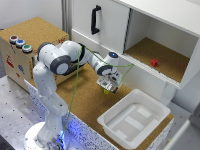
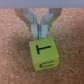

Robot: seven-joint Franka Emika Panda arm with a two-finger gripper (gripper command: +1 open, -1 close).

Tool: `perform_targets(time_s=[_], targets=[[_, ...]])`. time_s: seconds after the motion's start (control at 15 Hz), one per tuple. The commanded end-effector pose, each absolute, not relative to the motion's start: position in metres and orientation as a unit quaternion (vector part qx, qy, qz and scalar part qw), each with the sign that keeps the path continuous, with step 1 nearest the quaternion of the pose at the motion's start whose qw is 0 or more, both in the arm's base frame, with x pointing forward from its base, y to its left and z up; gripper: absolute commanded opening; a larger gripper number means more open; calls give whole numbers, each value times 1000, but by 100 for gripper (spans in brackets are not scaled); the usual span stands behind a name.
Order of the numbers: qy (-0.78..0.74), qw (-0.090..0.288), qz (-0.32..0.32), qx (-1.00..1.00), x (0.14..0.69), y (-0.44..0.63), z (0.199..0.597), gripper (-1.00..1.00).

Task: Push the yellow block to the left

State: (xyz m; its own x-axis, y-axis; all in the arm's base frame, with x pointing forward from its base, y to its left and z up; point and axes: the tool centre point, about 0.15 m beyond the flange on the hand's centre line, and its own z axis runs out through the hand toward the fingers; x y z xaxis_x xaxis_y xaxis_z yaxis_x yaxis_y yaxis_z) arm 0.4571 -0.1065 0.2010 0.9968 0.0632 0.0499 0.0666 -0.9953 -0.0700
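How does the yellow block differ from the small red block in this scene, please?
The yellow block is yellow-green; the red block is red. The yellow block lies on the cork table right under the gripper, while the red block sits alone inside the open cabinet, far from the arm. The wrist view shows dark letters on the yellow block; any marks on the red block cannot be seen. Both are small cubes.

A white Franka arm [image 1: 52, 75] with rounded links and dark grey joint bands. A thin green cable [image 1: 75, 85] runs along it. Silvery-grey fingers [image 2: 32, 24] tip the gripper [image 2: 39, 31].
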Motion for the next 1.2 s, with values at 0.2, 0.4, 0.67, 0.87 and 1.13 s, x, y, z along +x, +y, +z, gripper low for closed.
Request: perform_targets(time_s=[0.2,0.4,0.67,0.87,1.13], targets=[[-50,66,-12,-997,471,-121,226,-100],[-62,36,-25,-997,469,-117,247,100],[-74,0,-31,-997,459,-120,258,100],[-92,-7,-29,-995,455,-122,256,100],[-153,-1,-13,-988,440,-125,237,100]])
